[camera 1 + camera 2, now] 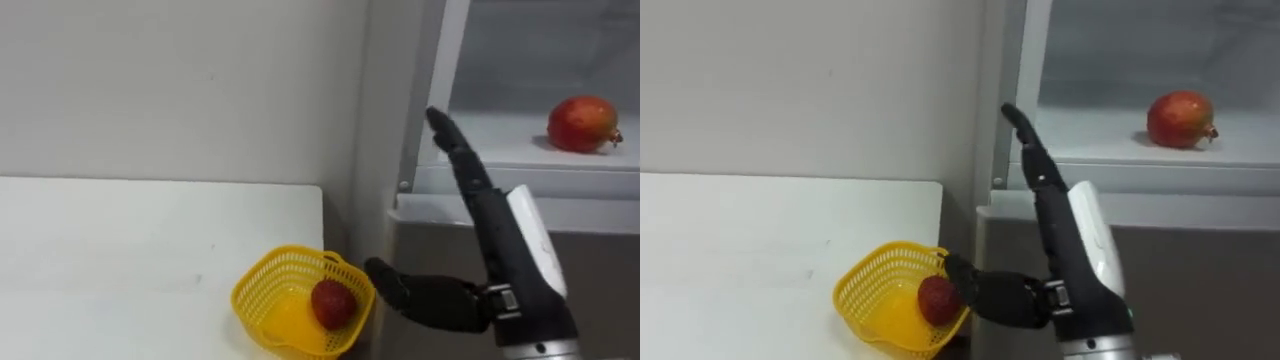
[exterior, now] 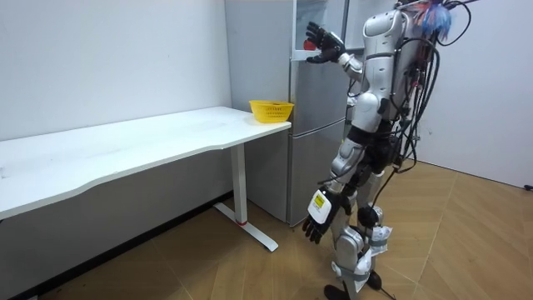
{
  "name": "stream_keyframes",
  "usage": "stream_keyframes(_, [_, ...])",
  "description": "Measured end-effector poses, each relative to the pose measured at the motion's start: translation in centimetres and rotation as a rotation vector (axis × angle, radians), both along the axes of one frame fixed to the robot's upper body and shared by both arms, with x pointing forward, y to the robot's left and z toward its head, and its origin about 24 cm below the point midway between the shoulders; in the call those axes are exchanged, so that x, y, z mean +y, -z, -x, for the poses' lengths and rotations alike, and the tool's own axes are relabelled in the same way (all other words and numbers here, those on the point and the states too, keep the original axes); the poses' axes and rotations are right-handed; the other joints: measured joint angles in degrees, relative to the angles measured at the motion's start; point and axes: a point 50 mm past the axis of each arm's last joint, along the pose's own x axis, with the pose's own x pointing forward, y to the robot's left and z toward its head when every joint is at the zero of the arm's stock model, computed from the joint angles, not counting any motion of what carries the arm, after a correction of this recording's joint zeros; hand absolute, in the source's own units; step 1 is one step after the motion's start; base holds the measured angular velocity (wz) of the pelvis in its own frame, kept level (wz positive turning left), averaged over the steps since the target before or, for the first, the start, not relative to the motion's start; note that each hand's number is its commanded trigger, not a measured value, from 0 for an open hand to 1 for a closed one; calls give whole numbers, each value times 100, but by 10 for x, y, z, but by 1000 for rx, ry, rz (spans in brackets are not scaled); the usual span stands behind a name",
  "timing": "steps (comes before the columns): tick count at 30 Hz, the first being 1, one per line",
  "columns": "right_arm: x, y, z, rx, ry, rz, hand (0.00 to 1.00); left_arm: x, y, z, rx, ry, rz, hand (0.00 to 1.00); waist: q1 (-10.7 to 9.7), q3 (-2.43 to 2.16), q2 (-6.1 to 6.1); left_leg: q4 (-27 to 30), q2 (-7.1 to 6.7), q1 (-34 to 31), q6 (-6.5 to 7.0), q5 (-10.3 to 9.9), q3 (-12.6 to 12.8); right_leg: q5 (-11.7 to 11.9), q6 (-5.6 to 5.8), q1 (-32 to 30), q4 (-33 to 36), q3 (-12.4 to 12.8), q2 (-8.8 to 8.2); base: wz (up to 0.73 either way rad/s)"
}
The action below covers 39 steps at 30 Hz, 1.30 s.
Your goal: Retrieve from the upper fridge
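Right robot hand [image 1: 503, 252], fingers straight and empty, is raised before fridge shelf [image 1: 500, 138] with pomegranate [image 1: 582, 123].

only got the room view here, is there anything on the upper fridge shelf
Observer: One pomegranate lies on the white shelf, toward its right end.
Operator: right robot hand on it yet
Observer: No. The right robot hand is open, and its straight fingers point at the shelf's left end, well apart from the fruit.
Operator: basket on the table empty?
Observer: No, the yellow basket holds a red fruit.
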Motion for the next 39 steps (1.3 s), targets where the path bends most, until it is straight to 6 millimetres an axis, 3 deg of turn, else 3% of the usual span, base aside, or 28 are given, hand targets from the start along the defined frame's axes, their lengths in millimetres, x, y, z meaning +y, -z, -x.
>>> stream_keyframes(5, [-10, -6, 2, -68, 82, -28, 0, -3, 0, 0, -9, 2, 1, 0, -134, -15, 53, -28, 6, 1, 0, 0, 89, 0, 0, -57, 17, 85, 10, -9])
stream_keyframes(11, [-25, -11, 4, -135, 180, -65, 0, -3, 0, 5, -2, -2, 8, 0, -213, 6, 40, -76, -12, 140, -1, -1, 164, -3, -3, 29, 10, 167, 37, -6])
stream_keyframes(12, [-28, -9, 6, -132, 201, -75, 0, -3, 0, 7, 0, -7, 9, 0, -221, 28, 47, -81, -12, 184, -2, -1, 167, -3, -3, 71, -5, 168, 41, 0])
stream_keyframes(20, [-40, 23, 15, 4, 271, -108, 0, -2, 1, 12, 14, -34, 1, 0, -249, 48, 16, -104, -12, 272, -2, -3, 169, -8, 0, 143, -3, 176, 43, 0])
stream_keyframes(26, [-45, 23, 15, 4, 299, -132, 0, -1, 1, 18, 40, -40, -5, 0, -250, 28, -49, -100, -17, 263, -3, -2, 122, -9, -3, 163, -15, 136, 75, 2])
stream_keyframes(31, [-65, 28, 2, 58, 331, -259, 0, 3, 0, 14, 35, -39, -14, 0, -280, 41, -149, -66, -14, 270, -3, -2, 3, -9, 0, 246, -109, 34, 27, 12])
stream_keyframes(33, [-77, 22, 0, 48, 366, -296, 0, 6, -1, 10, 9, -55, -15, 0, -261, 31, -213, -72, -20, 282, -3, -2, -4, -26, 8, 247, -101, 15, 20, 10])
stream_keyframes(39, [-102, -8, -17, -86, 453, -300, 0, 10, -3, 7, -3, -71, -16, 0, -369, 65, -290, -72, -50, 274, -2, -1, -70, -33, 13, 309, -106, -76, 2, 5])
